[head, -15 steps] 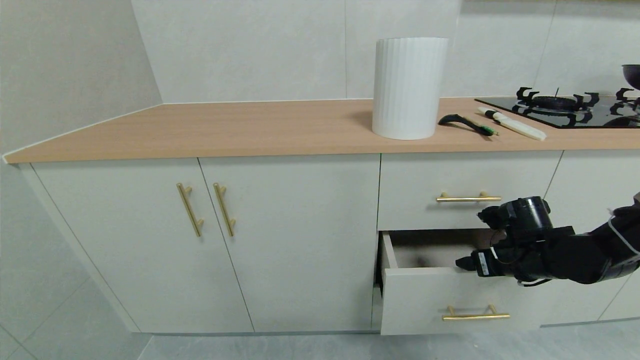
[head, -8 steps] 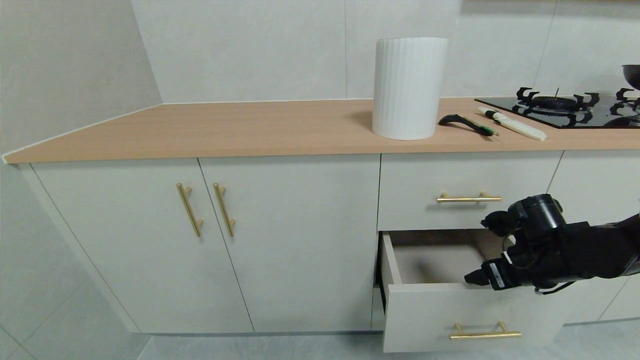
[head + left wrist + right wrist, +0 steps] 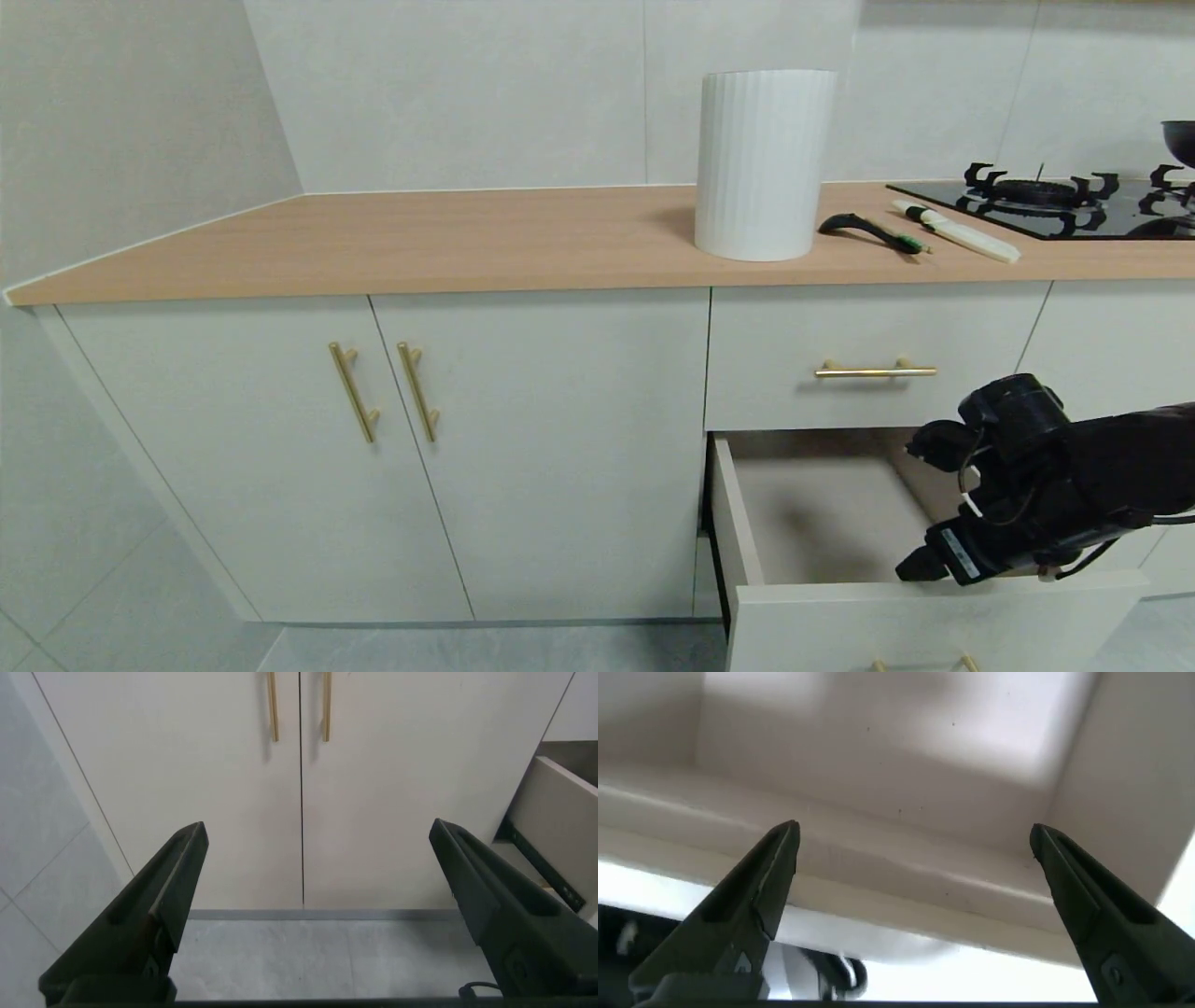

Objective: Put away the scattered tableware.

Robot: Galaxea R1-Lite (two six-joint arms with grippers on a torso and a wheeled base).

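Observation:
On the wooden counter (image 3: 467,238) lie a black spoon with a green handle (image 3: 873,231) and a cream-coloured utensil (image 3: 957,231), both to the right of a tall white ribbed container (image 3: 764,163). Below them, the lower drawer (image 3: 822,504) stands pulled far out, and what I see of its inside is bare. My right gripper (image 3: 920,567) sits at the top edge of the drawer front (image 3: 934,611). In the right wrist view its fingers (image 3: 913,831) are spread wide over that front edge (image 3: 878,873). My left gripper (image 3: 318,831) hangs open, low before the cabinet doors (image 3: 299,784).
A gas hob (image 3: 1055,201) sits at the counter's right end. The upper drawer (image 3: 873,359) is shut, with a brass handle (image 3: 875,371). Two brass handles (image 3: 383,390) mark the double doors on the left. The open drawer's side (image 3: 561,812) juts out over the grey tiled floor (image 3: 140,616).
The lower drawer has slid much farther out toward me. My right gripper came back with its front edge, lower and to the right in the head view.

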